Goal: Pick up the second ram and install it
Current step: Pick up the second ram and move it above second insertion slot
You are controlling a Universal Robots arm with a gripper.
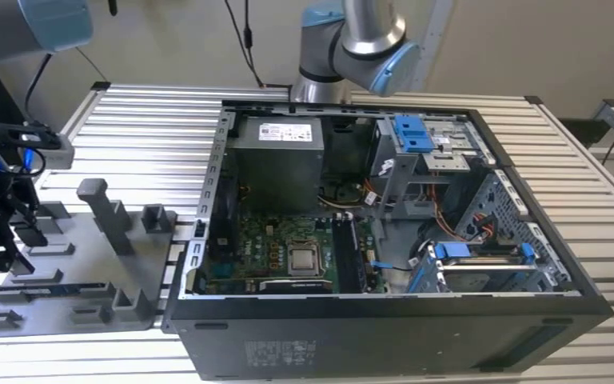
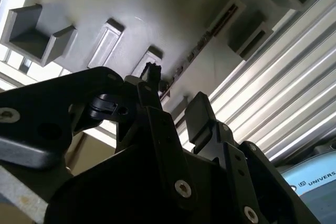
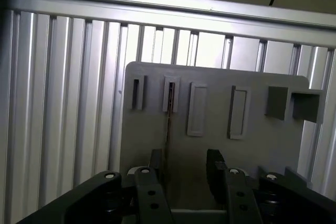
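Observation:
The second ram (image 3: 168, 124) stands on edge in a slot of the grey fixture plate (image 3: 262, 145), showing as a thin dark strip. In the second wrist view the ram (image 2: 195, 50) runs along the plate toward the fingers. My gripper (image 3: 185, 169) is open just above the plate, and the ram's near end lies between its fingers, close to one finger (image 3: 156, 162). Nothing is held. In the exterior view the gripper (image 1: 9, 244) hangs over that view's left end of the plate (image 1: 125, 276), above the bluish ram (image 1: 60, 286).
An open computer case (image 1: 392, 328) lies at the exterior view's right of the plate, with its motherboard (image 1: 285, 248) exposed. Grey posts and blocks (image 1: 105, 212) stand on the plate. A slatted aluminium table (image 1: 147, 128) carries everything.

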